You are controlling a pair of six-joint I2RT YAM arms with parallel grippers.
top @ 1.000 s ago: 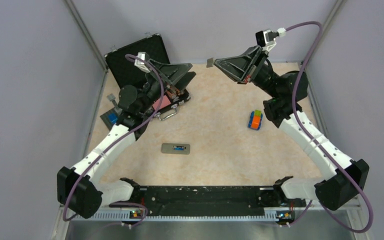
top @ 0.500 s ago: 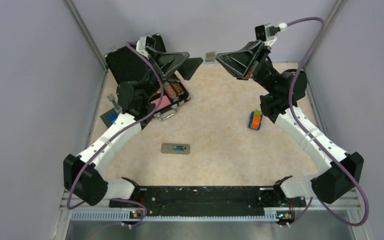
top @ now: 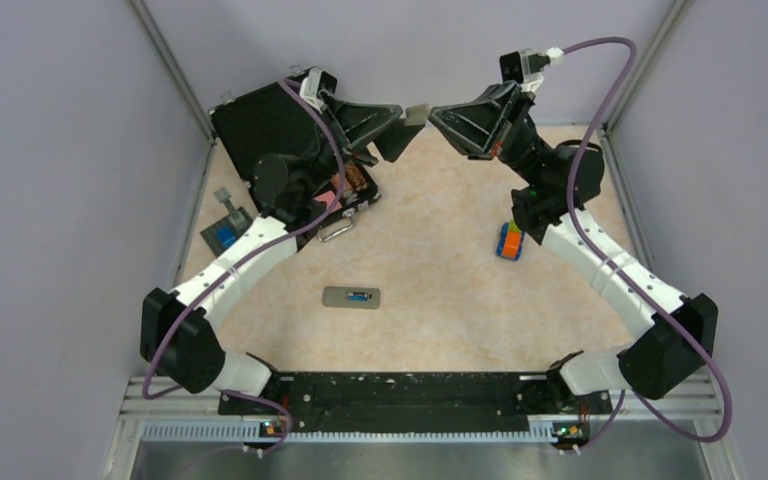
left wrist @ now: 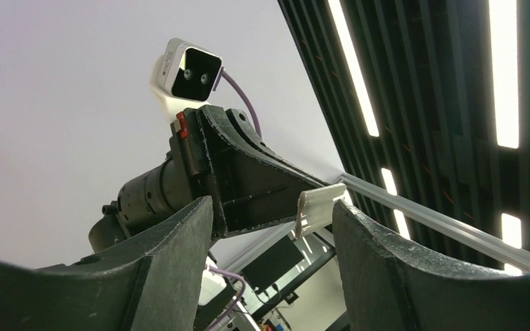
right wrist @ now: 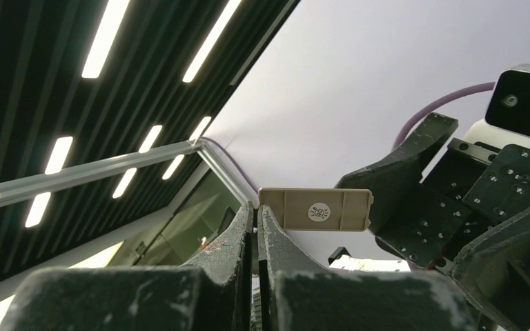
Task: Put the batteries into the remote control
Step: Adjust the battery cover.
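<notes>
One battery at least looks seated: the blue battery (top: 360, 295) shows in the open bay of the remote (top: 351, 297). I can't make out the dark grey one at this resolution. It could be in the bay beside the blue or somewhere else. The remote lies flat, grey back up, near the middle of the worktop (top: 440, 330), well apart from both arms.

The cover (top: 418, 113) is off the remote and up in the air at the far side of the cell. The right jaws are clamped on one end of it, pressed together with only the plate's thickness between them. The right wrist view shows the cover (right wrist: 315, 209) as a thin beige rectangle with a small round sticker mid-face, sticking out sideways from the tips. The left jaws are partly open and closing, with nothing gripped yet. In the left wrist view the cover (left wrist: 321, 207) sits in the gap between them, close to one side; I can't tell whether it touches. To me this reads as a mid-air handover, right to left.

My take:
- **Progress:** loading is half or fully done, depending on where the grey cell is.
- **Left to do:** the cover has to come down to the remote and snap onto the bay. I'd confirm the grey cell first.

Also on the worktop are an open black case (top: 260, 120) at far left and a block toy (top: 509, 240) at right. Neither is in play.
</notes>
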